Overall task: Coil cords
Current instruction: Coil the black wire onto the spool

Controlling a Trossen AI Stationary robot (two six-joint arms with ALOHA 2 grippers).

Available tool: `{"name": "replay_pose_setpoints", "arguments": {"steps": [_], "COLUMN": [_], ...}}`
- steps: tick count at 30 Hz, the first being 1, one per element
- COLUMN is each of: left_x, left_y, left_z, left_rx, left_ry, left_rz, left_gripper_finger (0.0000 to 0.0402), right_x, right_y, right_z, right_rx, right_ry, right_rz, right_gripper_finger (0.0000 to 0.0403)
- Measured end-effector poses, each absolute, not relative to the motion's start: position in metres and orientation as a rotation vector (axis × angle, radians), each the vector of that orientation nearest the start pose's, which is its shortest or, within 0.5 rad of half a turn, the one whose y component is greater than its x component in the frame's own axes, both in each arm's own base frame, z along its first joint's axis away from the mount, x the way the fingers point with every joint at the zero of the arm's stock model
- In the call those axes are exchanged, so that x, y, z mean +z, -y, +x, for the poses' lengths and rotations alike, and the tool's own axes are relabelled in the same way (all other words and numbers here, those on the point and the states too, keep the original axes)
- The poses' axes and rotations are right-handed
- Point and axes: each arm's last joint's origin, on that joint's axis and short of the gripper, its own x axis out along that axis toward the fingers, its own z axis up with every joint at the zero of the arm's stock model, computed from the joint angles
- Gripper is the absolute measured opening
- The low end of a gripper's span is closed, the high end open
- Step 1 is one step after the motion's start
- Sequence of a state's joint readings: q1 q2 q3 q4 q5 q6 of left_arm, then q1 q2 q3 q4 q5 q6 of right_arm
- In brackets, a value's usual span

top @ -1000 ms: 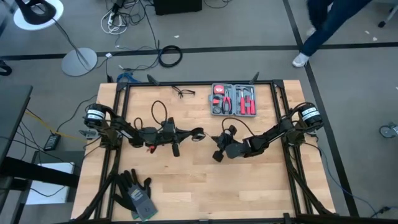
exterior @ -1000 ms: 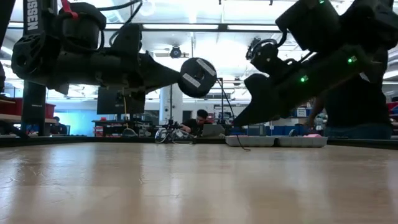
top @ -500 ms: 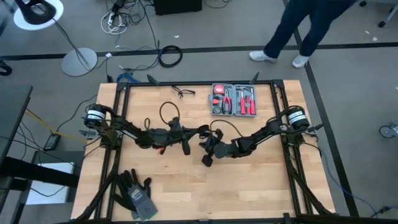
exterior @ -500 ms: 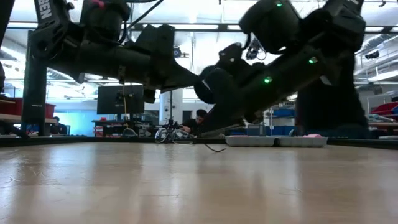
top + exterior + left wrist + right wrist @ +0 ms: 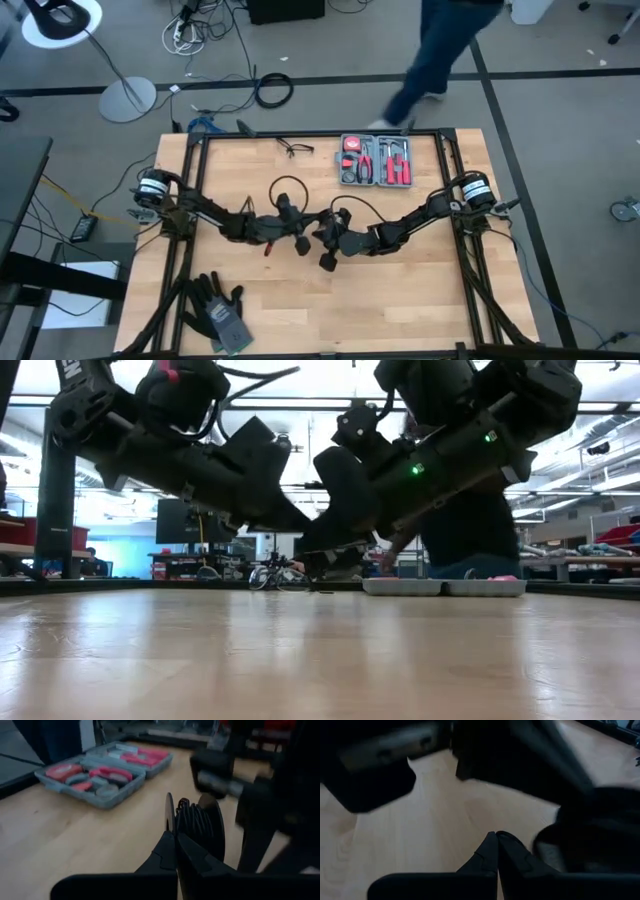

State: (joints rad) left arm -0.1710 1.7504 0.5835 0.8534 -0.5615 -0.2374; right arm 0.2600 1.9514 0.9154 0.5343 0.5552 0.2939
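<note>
My left gripper [image 5: 303,228] and my right gripper [image 5: 325,238] meet above the middle of the table. In the left wrist view my left gripper [image 5: 175,837] is shut on a small black round reel [image 5: 195,822] with thin black cable wound [image 5: 191,826] between its two discs. My right gripper [image 5: 495,836] has its fingers shut. A dark round thing [image 5: 590,835] shows just beside them, and my left arm fills the space beyond. In the low view [image 5: 335,490] the two gripper heads overlap and hide the reel. My left gripper pinches the rim of the reel's thin near disc [image 5: 169,817] between its two fingers. The reel stands on edge just past the fingertips, clear of the table. My right gripper's fingers are shut close to the reel, but I cannot tell whether they touch it or the cable.
A grey tool case [image 5: 375,160] with red-handled tools and a small glasses-like wire item [image 5: 295,148] lie at the far edge. Dark gloves [image 5: 220,310] lie near left. A person [image 5: 430,50] walks on the floor beyond the far edge, where a ringed thick cable [image 5: 272,90] lies.
My left gripper has gone toward the table's right edge and my right gripper toward the left edge, until both meet at mid-table. The round puck, earlier face-on in the low view, is now hidden between the gripper heads. The person has walked leftward.
</note>
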Motion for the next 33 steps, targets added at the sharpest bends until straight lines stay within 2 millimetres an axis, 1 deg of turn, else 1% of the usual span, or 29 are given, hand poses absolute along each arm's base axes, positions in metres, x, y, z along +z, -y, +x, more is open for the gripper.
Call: {"name": "replay_pose_setpoints", "arguments": {"steps": [9,12,16,26,29,33], "left_x": [0.125,0.123,0.122,0.120,0.120,0.120], "left_y": [0.040,0.041,0.044,0.046,0.047,0.047], "left_z": [0.301,0.300,0.299,0.298,0.298,0.298], "left_rx": [0.426,0.423,0.415,0.381,0.363,0.343], "left_ry": [-0.328,-0.351,-0.360,-0.378,-0.383,-0.386], "left_rz": [-0.108,-0.106,-0.102,-0.124,-0.144,-0.160], "left_gripper_finger": [0.0000,0.0000,0.0000,0.0000,0.0000,0.0000], "right_x": [0.130,0.136,0.145,0.168,0.170,0.168], "right_y": [-0.082,-0.082,-0.080,-0.073,-0.073,-0.072], "right_z": [0.366,0.364,0.357,0.336,0.333,0.330], "right_rx": [-0.343,-0.345,-0.363,-0.415,-0.418,-0.427], "right_ry": [-0.408,-0.420,-0.462,-0.583,-0.593,-0.629], "right_rz": [0.058,0.051,0.027,0.035,0.036,0.030], "right_gripper_finger": [0.0000,0.0000,0.0000,0.0001,0.0002,0.0001]}}
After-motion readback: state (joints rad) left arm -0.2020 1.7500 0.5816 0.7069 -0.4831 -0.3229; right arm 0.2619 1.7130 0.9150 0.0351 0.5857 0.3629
